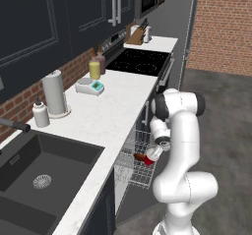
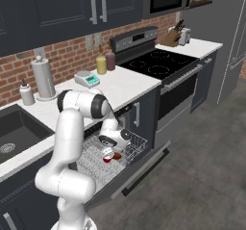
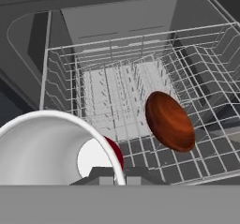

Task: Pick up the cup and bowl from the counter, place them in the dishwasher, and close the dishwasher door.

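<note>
One gripper (image 2: 108, 155) clamped shut on one red cup (image 1: 151, 156), held over the wire rack (image 2: 98, 164), one red-brown bowl (image 3: 169, 121) tilted inside the rack, dishwasher door (image 2: 139, 169) down.

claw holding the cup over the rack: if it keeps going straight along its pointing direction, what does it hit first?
Likely the wire rack floor. The claw, shut on the cup, points down into the basket; the bowl sits right of that line. Depth is unclear.

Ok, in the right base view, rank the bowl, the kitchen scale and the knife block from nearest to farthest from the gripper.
1. The bowl, in the pulled-out rack right beside the gripper.
2. The kitchen scale, up on the counter behind the arm.
3. The knife block, at the far end past the stove.
</note>
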Robot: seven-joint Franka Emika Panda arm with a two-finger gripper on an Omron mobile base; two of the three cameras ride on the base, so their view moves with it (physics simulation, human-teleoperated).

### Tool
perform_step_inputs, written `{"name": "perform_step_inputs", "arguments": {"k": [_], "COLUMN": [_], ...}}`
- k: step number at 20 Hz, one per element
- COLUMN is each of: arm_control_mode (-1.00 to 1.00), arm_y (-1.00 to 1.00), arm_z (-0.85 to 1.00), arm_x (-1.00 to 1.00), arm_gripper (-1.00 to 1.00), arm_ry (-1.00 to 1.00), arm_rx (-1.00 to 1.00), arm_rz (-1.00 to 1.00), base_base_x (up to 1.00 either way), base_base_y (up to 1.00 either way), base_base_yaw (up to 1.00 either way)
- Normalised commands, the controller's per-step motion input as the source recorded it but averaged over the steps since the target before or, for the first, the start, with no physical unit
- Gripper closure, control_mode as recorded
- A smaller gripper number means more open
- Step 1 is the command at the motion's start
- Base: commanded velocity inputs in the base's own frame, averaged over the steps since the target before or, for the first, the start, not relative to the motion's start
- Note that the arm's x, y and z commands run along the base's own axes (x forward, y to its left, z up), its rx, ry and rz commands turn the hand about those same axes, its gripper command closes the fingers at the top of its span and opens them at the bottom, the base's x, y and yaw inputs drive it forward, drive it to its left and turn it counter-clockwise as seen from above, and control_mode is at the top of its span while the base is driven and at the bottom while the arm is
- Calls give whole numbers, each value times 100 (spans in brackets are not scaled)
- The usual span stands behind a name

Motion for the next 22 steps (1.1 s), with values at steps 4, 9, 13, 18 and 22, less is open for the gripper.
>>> {"name": "perform_step_inputs", "arguments": {"k": [4,9,13,18,22], "arm_control_mode": [-100,-100,-100,-100,-100], "arm_y": [0,6,8,8,3], "arm_z": [-10,-13,-23,-25,-28], "arm_x": [21,25,22,21,18], "arm_gripper": [100,100,100,100,100], "arm_ry": [0,0,0,0,0], "arm_rx": [0,0,0,0,0], "arm_rz": [0,0,0,0,0], "base_base_x": [0,0,0,0,0], "base_base_y": [0,0,0,0,0], "base_base_yaw": [0,0,0,0,0]}}
